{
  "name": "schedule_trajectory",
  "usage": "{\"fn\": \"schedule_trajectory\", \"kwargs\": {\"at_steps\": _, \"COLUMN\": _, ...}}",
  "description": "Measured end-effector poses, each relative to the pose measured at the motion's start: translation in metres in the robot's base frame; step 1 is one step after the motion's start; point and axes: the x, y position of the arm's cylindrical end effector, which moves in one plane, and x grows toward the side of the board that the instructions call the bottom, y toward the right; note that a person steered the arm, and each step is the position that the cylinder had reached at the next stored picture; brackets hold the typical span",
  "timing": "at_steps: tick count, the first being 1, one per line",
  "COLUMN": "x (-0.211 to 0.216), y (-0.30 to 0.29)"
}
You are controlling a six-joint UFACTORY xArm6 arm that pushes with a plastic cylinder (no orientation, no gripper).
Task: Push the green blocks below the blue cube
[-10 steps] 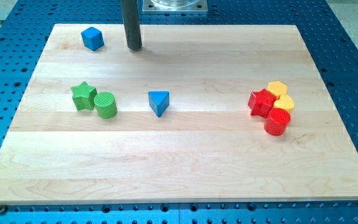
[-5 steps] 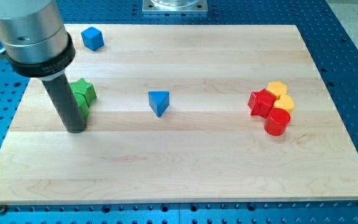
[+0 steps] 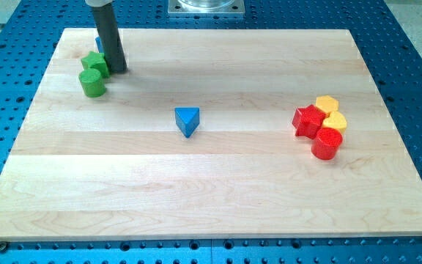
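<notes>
A pale wooden table (image 3: pixel 218 183) lies on a blue perforated base (image 3: pixel 416 73), with a metal mount (image 3: pixel 206 6) at the view's top edge. There is no gripper on this arm, only a straight dark rod, so nothing is grasped; my tip (image 3: pixel 117 70) rests on the table near its upper-left corner. The green star (image 3: pixel 94 64) sits just beside my tip at about 9 o'clock, and the green cylinder (image 3: pixel 91 83) touches the star at its 6 o'clock, lying at roughly 8 o'clock from my tip. The blue cube (image 3: pixel 98 44) is mostly hidden behind the rod, only a sliver showing at about 11 o'clock from my tip, directly above the 2 green blocks. Well apart at 4 o'clock stands the blue triangular block (image 3: pixel 187 120). Far off toward 3 o'clock is a tight cluster: a red star (image 3: pixel 308 120), a red cylinder (image 3: pixel 327 144), a yellow hexagonal block (image 3: pixel 327 104) and another yellow block (image 3: pixel 336 121) of unclear shape.
</notes>
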Motion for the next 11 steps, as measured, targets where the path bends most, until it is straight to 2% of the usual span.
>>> {"fn": "schedule_trajectory", "kwargs": {"at_steps": 1, "x": 0.082, "y": -0.009}}
{"fn": "schedule_trajectory", "kwargs": {"at_steps": 2, "x": 0.082, "y": -0.086}}
{"fn": "schedule_trajectory", "kwargs": {"at_steps": 3, "x": 0.051, "y": -0.087}}
{"fn": "schedule_trajectory", "kwargs": {"at_steps": 4, "x": 0.048, "y": -0.068}}
{"fn": "schedule_trajectory", "kwargs": {"at_steps": 5, "x": 0.112, "y": -0.084}}
{"fn": "schedule_trajectory", "kwargs": {"at_steps": 6, "x": 0.082, "y": 0.003}}
{"fn": "schedule_trajectory", "kwargs": {"at_steps": 7, "x": 0.022, "y": 0.001}}
{"fn": "schedule_trajectory", "kwargs": {"at_steps": 8, "x": 0.053, "y": 0.010}}
{"fn": "schedule_trajectory", "kwargs": {"at_steps": 9, "x": 0.085, "y": -0.035}}
{"fn": "schedule_trajectory", "kwargs": {"at_steps": 10, "x": -0.004, "y": -0.016}}
{"fn": "schedule_trajectory", "kwargs": {"at_steps": 11, "x": 0.035, "y": 0.014}}
